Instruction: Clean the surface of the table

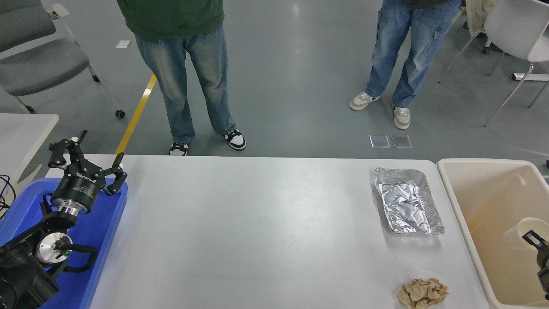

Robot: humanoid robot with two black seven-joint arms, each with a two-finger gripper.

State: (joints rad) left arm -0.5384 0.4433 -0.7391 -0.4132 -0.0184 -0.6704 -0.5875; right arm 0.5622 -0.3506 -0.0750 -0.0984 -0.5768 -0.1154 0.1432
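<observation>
My worktop [257, 231] fills the middle of the view, broad, matte and bare but for two bits of litter at its right end: a crumpled foil tray [408, 207] near the far corner and a wad of brown paper [422, 293] at the near edge. My right pincer [541, 251] pokes in at the right border, over the beige bin [476, 240], just beside a pale paper cup [525, 231]; so little of it shows that I cannot tell whether it grips that cup. My left pincer [85, 161] sits parked, fingers spread and empty, above the blue tray [105, 240]. I judge the foil light, thin and easily crushed, best pinched at its rolled rim; the paper is soft and springy, so I would close across its bulk
</observation>
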